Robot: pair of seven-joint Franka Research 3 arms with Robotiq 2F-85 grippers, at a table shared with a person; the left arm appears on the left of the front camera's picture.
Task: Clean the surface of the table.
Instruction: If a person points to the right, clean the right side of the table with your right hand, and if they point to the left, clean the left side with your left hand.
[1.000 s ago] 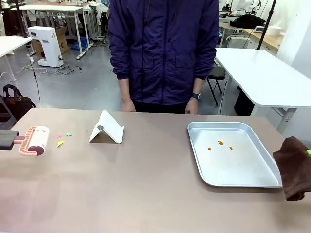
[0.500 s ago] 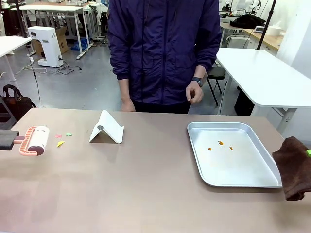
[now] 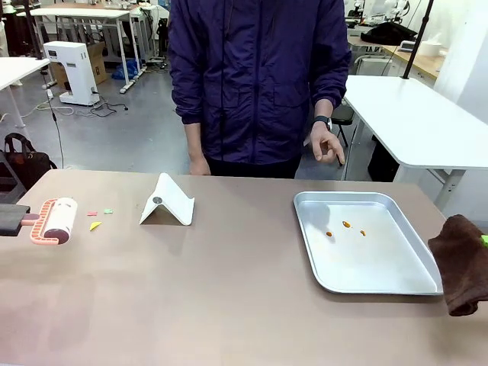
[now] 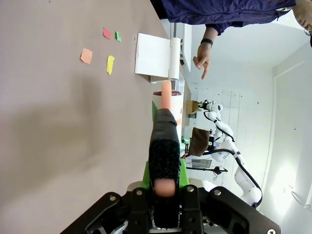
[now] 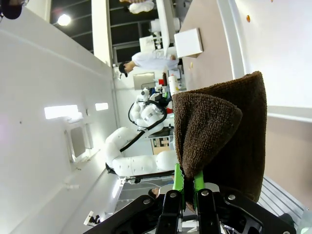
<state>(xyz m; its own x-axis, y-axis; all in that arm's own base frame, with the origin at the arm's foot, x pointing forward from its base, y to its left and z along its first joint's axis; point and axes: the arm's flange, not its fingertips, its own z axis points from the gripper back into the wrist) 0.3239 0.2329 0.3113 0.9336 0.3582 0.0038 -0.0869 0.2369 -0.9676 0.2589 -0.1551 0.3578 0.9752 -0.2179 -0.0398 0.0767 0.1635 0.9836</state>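
The tan-brown table point(image 3: 229, 297) carries a few small coloured paper scraps point(image 3: 94, 226) near its left end. Held above the table beside them is a lint roller point(image 3: 59, 218) with a white roll and a pink frame. My left gripper point(image 3: 21, 219) is shut on its black handle at the picture's left edge. In the left wrist view my fingers point(image 4: 165, 146) clamp that handle point(image 4: 166, 95), with the scraps point(image 4: 110, 64) on the table point(image 4: 48, 126) beyond. At the right edge my right gripper point(image 3: 483, 241) is shut on a brown cloth point(image 3: 462, 265), which hangs folded over the gripper point(image 5: 185, 187) in the right wrist view.
A silver tray point(image 3: 377, 263) with a few orange crumbs point(image 3: 346, 224) lies right of centre. A white folded stand point(image 3: 168, 203) sits left of centre. A person in a dark blue jacket stands at the far side, one hand point(image 3: 326, 145) raised above the tray.
The person's hand on the picture's right has lifted from the table edge and moved right, over the tray's far side. Both grippers have stayed put.
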